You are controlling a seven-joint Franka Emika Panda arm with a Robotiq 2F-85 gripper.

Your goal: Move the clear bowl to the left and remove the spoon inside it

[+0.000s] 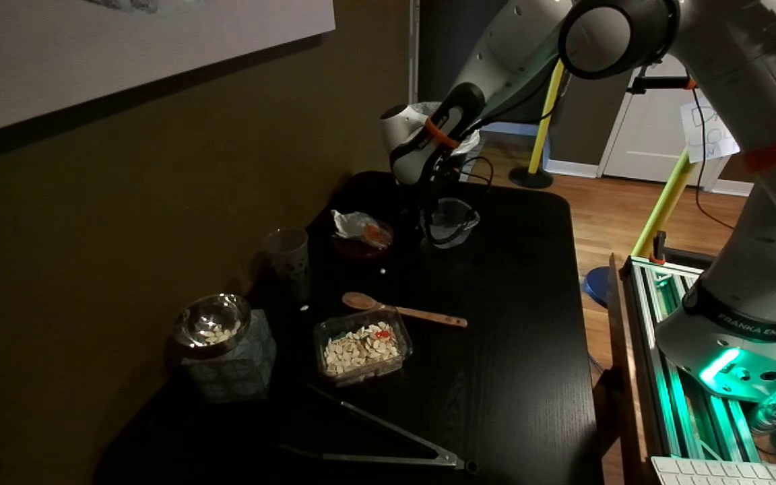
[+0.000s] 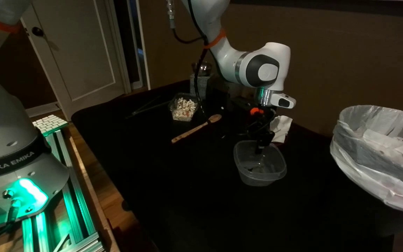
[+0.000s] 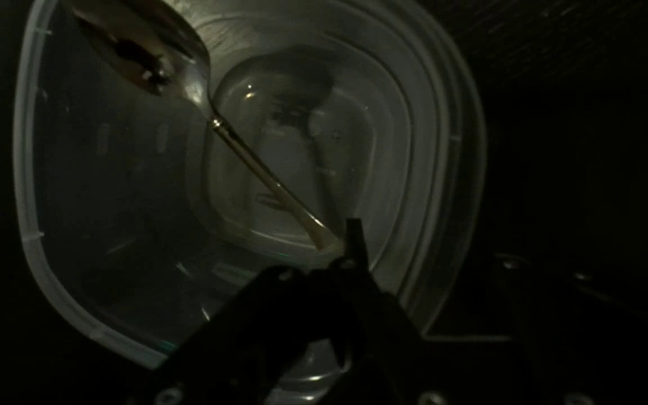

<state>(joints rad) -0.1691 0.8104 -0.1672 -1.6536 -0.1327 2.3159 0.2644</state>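
Wrist view: the spoon (image 3: 196, 90) slants inside the clear bowl (image 3: 116, 197), handle end at my gripper (image 3: 336, 257), head pointing away. I cannot tell if I have it pinched; any pull should follow that axis. The bowl stands toward the table (image 2: 187, 210) edge by the bin (image 2: 359, 164).

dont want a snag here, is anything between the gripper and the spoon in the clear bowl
Nothing visible stands between them. In the wrist view the gripper is right at the handle end of the spoon, within the rim of the clear bowl. Whether it grips is unclear.
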